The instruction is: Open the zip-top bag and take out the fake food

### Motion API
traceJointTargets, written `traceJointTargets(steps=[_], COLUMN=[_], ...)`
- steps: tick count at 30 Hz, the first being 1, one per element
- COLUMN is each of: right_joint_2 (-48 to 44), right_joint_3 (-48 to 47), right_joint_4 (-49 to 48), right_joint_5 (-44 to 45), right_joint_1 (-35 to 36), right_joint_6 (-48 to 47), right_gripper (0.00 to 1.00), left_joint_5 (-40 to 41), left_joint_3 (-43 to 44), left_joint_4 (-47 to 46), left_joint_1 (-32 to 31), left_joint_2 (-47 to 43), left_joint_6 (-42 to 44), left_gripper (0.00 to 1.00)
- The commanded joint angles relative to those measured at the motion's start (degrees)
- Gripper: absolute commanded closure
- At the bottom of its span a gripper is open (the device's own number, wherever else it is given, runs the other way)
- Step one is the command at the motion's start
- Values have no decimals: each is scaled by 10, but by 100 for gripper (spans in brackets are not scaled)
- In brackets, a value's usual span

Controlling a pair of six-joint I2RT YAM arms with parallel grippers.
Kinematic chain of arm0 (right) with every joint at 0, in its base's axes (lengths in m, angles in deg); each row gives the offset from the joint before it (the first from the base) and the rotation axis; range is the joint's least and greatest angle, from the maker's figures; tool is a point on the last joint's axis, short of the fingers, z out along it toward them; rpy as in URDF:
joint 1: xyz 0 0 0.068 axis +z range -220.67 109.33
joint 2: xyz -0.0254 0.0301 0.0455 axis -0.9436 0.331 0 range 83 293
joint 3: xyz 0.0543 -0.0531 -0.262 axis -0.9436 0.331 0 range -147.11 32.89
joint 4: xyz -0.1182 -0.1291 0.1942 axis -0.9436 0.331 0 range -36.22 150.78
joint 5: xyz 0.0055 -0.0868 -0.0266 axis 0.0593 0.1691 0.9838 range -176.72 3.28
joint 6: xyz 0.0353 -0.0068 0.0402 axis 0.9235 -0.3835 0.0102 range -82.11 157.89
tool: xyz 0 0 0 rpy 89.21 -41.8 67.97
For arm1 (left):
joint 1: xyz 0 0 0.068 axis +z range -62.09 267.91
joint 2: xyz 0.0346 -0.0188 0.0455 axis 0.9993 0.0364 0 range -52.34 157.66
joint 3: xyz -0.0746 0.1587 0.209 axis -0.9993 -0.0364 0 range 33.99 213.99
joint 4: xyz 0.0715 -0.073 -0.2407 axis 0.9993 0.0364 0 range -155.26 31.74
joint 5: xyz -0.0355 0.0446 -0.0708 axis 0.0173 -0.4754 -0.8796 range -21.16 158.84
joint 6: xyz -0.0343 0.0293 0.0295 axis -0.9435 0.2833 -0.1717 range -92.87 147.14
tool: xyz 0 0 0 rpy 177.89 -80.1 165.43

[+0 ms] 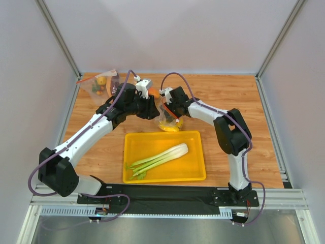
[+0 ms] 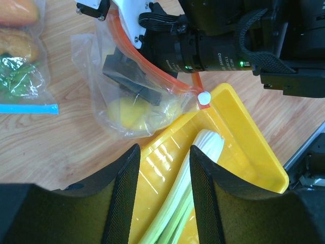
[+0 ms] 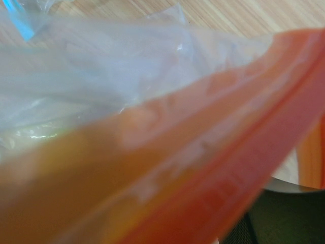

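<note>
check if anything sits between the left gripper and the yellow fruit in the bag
Yes. The bag itself: its clear wall covers the yellow fruit on the left gripper side. The tray has its far rim off to the side of that line.

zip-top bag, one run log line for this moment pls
celery stalk: in yellow tray | yellow fruit: inside zip-top bag | left jaws: open, empty

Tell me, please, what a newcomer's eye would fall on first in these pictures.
First, the bright yellow tray at the near middle of the table, with a long pale-green celery stalk lying slantwise in it. Next, just behind the tray, the clear zip-top bag with its red-orange strip, a yellow fruit in its bottom.
</note>
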Motion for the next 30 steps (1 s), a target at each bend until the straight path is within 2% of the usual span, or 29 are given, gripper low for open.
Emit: traceJointTargets(steps=[1,3,4,6,7,10,23,30], right_joint_2=[24,31,32,28,24,-8,-143,-211], right_joint_3=[-1,-4,-4,0,3,17,9,51], right_joint_4=[10,17,18,19,19,6,-55,-121], right_joint_5=[0,-1,1,7,7,4,-57,-152], right_joint_1=[3,2,2,2,2,-3,-43,-56], right_joint_6=[7,7,7,7,8,17,88,109], right_gripper=[30,32,48,67,81,97,99,98], left_joint_5=[-8,-6,-7,-6,-6,-4,-23,-56], left_joint_3=[2,2,2,2,2,6,-10,-28], left_joint_4=[-15,-15,-14,-14,-13,-11,-40,-77], left_joint_1=[-1,-2,-1,-1,-1,-1,5,14], left_joint_2=[-6,-6,-6,-7,-7,-12,-49,-71], left_joint_6=[-3,-2,-3,0,0,6,22,17], left_gripper=[48,48,48,49,49,49,43,40])
